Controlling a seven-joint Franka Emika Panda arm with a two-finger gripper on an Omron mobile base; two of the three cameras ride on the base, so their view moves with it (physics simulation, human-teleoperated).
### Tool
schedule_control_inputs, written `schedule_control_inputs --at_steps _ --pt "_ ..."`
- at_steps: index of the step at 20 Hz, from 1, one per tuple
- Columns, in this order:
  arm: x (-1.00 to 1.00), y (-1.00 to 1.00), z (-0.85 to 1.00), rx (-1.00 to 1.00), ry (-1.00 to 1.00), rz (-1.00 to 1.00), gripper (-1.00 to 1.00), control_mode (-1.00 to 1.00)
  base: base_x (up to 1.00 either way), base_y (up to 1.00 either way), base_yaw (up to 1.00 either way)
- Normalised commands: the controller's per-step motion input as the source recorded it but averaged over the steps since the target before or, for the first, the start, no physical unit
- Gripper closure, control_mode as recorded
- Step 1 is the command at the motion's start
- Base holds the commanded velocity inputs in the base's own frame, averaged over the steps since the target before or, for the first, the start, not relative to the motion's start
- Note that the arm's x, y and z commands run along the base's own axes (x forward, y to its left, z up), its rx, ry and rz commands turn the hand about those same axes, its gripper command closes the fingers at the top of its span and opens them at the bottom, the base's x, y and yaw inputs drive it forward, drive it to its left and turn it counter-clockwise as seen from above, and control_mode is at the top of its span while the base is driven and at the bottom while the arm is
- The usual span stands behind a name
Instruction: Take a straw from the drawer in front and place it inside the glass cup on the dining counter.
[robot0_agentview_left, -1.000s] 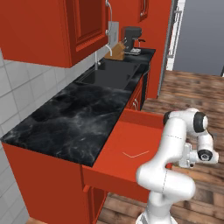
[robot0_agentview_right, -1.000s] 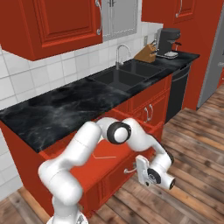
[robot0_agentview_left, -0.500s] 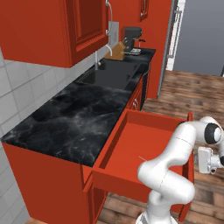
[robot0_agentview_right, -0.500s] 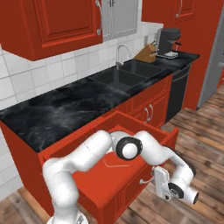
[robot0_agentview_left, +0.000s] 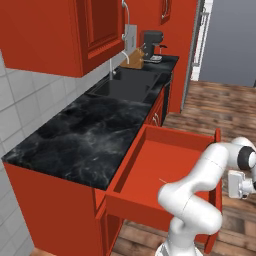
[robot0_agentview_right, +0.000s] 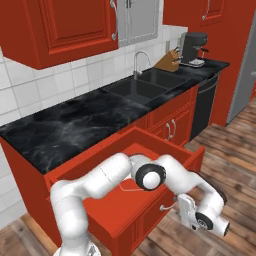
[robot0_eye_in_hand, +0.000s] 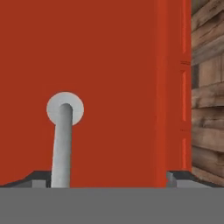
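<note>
Red drawer open (straw inside).

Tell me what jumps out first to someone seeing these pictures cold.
The wide red drawer stands pulled far out from under the black marble counter, its flat red inside bare but for a thin pale straw. The white arm curls down in front of it, with the gripper open at the drawer's front, beside the silver handle.
</note>
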Motion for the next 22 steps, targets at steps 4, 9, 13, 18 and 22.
schedule_control_inputs --at_steps 4,9,13,18,22 --pt "-0.21 -0.05 0.60 -0.28 -0.05 -0.09 -1.00 -1.00 0.00 0.00 0.00" --pt "-0.35 -0.01 0.95 -0.12 -0.01 -0.05 -1.00 -1.00 0.00 0.00 0.00" --pt "-0.47 0.00 1.00 -0.07 0.00 -0.02 -1.00 -1.00 0.00 0.00 0.00" --pt "-0.51 0.27 1.00 -0.10 0.00 -0.04 -1.00 -1.00 0.00 0.00 0.00" --pt "-0.42 0.49 1.00 -0.15 0.00 -0.05 -1.00 -1.00 0.00 0.00 0.00"
